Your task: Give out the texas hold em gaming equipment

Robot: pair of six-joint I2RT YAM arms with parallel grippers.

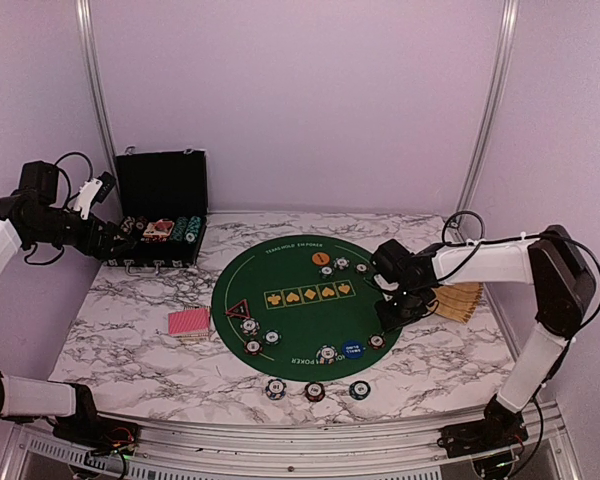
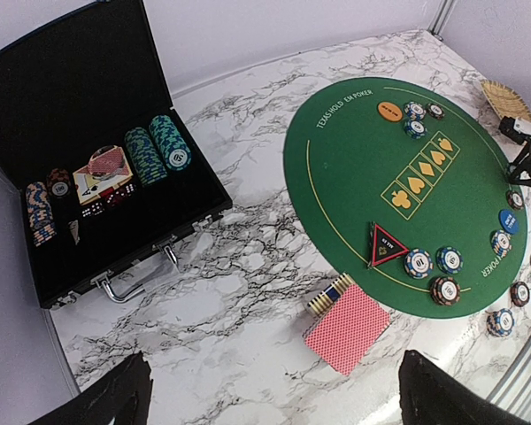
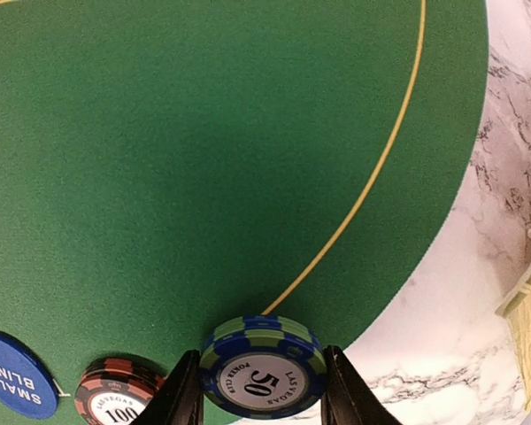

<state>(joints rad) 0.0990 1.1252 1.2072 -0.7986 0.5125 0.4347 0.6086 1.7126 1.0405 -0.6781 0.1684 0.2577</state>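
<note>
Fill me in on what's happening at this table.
A poker set is being laid out. The right gripper holds a blue 50 chip between its fingers at the right edge of the green mat, beside a red 100 chip and the blue button disc. The left gripper hangs open near the open black case, holding nothing. The red-backed cards lie left of the mat.

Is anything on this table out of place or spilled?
Nothing is spilled or damaged. Three chips lie off the green mat, on the marble at its near edge; the card deck also lies off it, askew.
</note>
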